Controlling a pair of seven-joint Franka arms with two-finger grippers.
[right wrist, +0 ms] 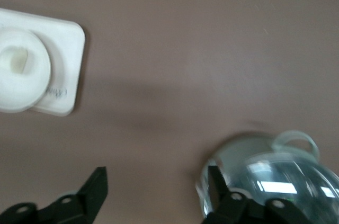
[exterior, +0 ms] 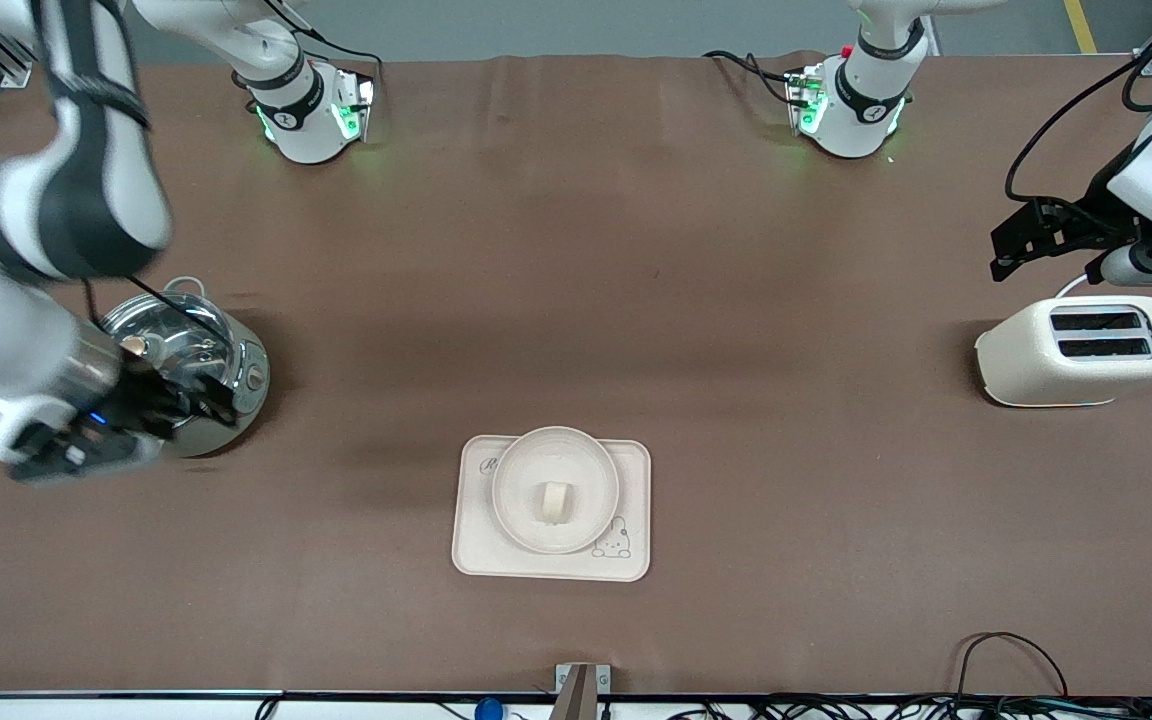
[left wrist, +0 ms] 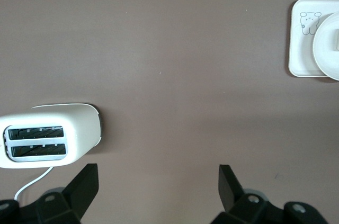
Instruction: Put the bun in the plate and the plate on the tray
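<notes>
Bun [exterior: 554,501] in plate [exterior: 556,447] on tray [exterior: 473,545]; both tools, left [left wrist: 158,177] and right [right wrist: 156,179], gape empty.

A cream-white rounded bun [exterior: 554,501] sits pale against a plain cream-beige round plate [exterior: 513,500]. The cream-beige rectangular tray [exterior: 473,545] carries grey lettering and a small bear drawing in dark outline. The table cloth [exterior: 636,300] is plain brown. A glossy cream toaster [exterior: 1021,365] has black slots. A grey-green cooker with a shiny clear lid reflects light.
</notes>
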